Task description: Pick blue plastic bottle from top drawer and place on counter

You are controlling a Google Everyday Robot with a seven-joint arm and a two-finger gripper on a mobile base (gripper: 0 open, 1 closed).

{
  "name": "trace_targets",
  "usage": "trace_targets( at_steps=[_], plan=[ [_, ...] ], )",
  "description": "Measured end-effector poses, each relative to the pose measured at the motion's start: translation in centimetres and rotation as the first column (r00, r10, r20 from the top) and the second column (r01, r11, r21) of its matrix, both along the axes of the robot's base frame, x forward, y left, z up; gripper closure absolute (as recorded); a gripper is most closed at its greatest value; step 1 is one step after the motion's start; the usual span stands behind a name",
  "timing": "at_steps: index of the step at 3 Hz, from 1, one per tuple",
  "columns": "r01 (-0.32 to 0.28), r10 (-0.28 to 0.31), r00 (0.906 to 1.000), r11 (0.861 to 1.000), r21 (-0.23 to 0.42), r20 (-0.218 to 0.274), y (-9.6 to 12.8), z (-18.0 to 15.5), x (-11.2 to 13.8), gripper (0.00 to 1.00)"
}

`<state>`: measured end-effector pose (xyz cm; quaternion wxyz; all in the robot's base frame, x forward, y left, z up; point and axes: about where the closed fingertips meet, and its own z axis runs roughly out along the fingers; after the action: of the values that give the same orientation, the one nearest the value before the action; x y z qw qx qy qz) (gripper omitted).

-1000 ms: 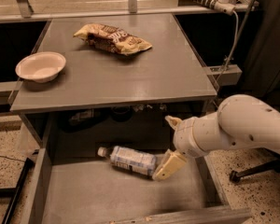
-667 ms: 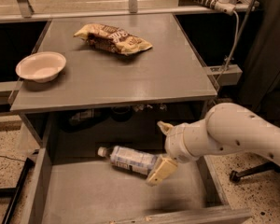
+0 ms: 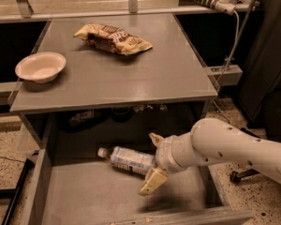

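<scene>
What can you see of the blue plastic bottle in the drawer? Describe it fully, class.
The blue plastic bottle is small and clear, with a pale blue-and-white label around its body and a white cap. It lies on its side on the grey floor of the open top drawer, towards the back, cap pointing left. The claw is at its base end, open, with one finger behind it and one in front. Whether they touch it cannot be told.

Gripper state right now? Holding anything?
Gripper: open, down in the drawer, fingers either side of the bottle at its base end, not closed on it.
</scene>
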<state>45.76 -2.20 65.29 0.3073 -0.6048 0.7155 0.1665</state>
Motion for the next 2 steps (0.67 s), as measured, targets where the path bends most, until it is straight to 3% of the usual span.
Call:
trace_targets(
  at_steps=[2],
  plan=[
    [0.012,-0.013,0.9999,1.000,-0.027,-0.006,1.3,-3.0,1.1,0.00]
  ],
)
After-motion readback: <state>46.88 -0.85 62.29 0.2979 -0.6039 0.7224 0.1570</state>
